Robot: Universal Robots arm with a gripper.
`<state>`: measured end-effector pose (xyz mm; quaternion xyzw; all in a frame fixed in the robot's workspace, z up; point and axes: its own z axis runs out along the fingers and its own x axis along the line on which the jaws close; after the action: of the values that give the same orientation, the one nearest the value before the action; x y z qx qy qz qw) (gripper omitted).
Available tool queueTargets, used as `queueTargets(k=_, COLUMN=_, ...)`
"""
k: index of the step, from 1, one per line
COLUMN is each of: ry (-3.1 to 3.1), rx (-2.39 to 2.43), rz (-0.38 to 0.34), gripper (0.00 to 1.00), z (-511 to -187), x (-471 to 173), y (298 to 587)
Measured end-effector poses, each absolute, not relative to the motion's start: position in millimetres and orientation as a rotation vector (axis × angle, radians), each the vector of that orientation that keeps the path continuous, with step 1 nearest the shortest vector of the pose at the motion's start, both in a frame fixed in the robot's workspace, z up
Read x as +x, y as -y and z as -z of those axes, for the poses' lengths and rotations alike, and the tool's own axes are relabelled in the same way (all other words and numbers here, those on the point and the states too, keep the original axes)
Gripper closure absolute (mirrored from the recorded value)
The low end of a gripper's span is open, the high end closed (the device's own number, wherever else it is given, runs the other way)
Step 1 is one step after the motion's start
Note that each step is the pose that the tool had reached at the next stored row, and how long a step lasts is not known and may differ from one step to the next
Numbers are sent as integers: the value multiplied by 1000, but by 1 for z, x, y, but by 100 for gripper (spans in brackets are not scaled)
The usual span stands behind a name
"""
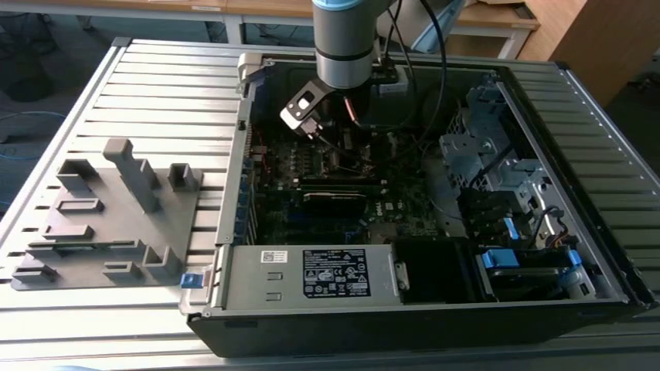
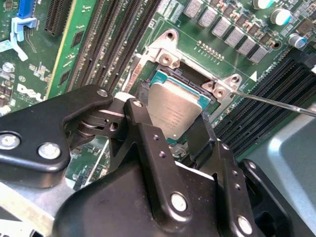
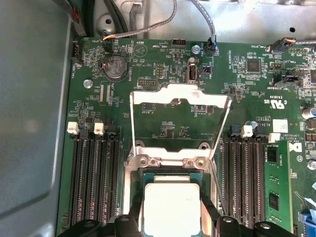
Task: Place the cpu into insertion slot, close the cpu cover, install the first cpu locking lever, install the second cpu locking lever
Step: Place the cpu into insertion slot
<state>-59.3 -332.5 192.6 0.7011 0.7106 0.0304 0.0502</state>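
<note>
Bright even light; glare whitens cpu (image 3: 170, 207) top; case (image 1: 413, 332) interior dim, shadowed.

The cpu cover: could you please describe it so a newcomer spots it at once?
In the open computer case, find the green motherboard between the black memory slots. The cpu cover is the thin silver frame swung open beside the insertion slot; alone there, it shows board through its cut-out middle.

The cpu cover (image 3: 180, 98) stands tipped back, so the room above the insertion slot (image 3: 168, 173) is open. The gripper (image 2: 174, 121) holds the cpu (image 2: 173, 108) there. Long black memory slots (image 3: 94, 177) and a thin metal lever (image 2: 276, 102) crowd the sides.
</note>
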Motion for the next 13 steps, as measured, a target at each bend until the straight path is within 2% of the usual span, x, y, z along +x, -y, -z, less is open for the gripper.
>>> queueTargets(k=13, ry=-2164, rx=2135, rz=-95, gripper=46, z=-191, x=-59, y=332)
